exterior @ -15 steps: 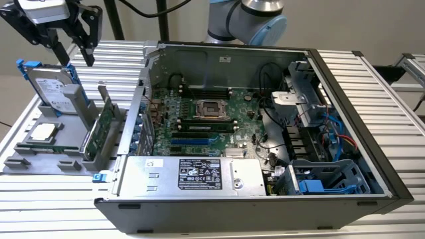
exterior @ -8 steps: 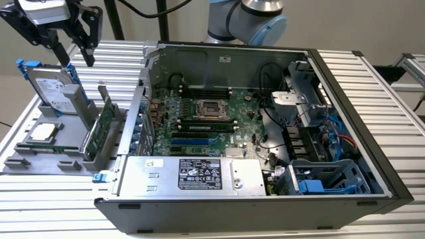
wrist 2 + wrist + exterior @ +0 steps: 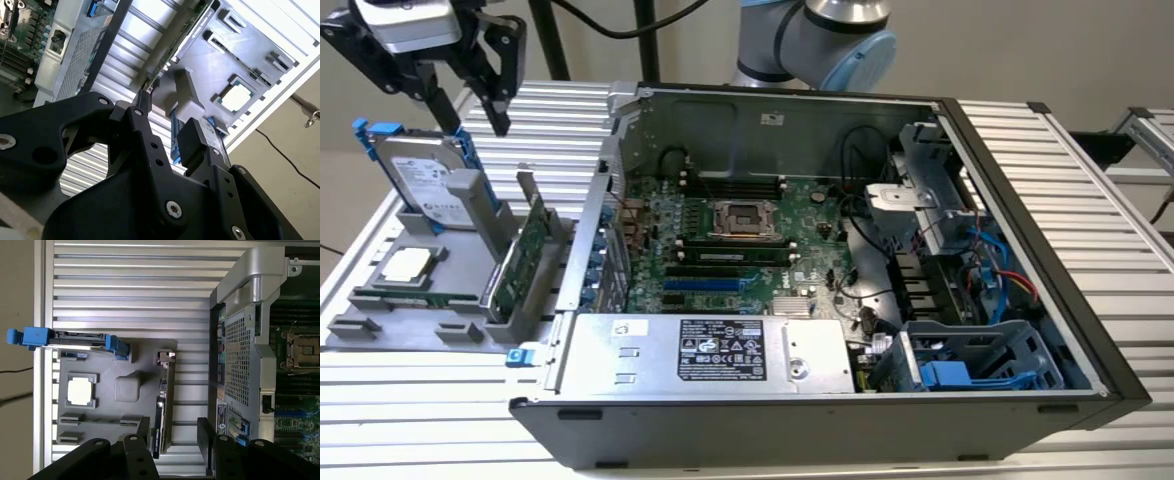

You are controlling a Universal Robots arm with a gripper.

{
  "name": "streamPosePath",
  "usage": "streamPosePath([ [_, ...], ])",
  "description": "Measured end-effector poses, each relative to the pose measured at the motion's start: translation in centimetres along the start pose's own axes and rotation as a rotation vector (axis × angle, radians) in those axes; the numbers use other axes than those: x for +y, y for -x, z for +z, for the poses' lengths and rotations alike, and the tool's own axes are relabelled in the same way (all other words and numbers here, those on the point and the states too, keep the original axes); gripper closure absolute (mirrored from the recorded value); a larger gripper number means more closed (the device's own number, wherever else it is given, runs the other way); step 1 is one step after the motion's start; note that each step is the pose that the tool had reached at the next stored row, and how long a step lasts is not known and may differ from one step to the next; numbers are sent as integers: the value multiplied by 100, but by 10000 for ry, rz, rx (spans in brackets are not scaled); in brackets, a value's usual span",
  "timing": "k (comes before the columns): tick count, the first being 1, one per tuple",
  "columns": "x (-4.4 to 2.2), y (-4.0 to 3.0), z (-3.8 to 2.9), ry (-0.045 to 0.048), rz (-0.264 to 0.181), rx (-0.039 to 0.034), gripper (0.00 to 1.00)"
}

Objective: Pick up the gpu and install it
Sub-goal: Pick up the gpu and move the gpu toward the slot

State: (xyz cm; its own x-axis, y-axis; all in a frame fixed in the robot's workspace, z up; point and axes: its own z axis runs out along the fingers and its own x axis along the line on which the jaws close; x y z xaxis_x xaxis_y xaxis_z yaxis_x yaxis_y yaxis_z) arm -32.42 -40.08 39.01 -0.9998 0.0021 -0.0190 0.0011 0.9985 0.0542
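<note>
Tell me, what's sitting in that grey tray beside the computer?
A silver hard drive with blue rails stands upright, a square chip lies flat, and the gpu stands on edge. Slots in the grey tray hide the drive's and card's bottom edges.

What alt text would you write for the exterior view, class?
The arm's open gripper hangs above a grey parts tray where the gpu stands on edge, beside an open computer case lying on a slatted table.
</note>
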Motion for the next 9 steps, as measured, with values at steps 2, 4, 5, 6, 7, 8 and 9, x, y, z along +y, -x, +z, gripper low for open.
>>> streamPosePath([
  [2, -6, 0, 1, -1, 0, 1, 0],
  [4, -11, 0, 2, -1, 0, 1, 0],
  [5, -11, 0, 6, -1, 0, 2, 0],
  [6, -11, 0, 7, -1, 0, 2, 0],
  [7, -12, 0, 8, -1, 0, 2, 0],
  [8, -13, 0, 10, 0, 0, 1, 0],
  [9, -15, 0, 12, 1, 0, 1, 0],
])
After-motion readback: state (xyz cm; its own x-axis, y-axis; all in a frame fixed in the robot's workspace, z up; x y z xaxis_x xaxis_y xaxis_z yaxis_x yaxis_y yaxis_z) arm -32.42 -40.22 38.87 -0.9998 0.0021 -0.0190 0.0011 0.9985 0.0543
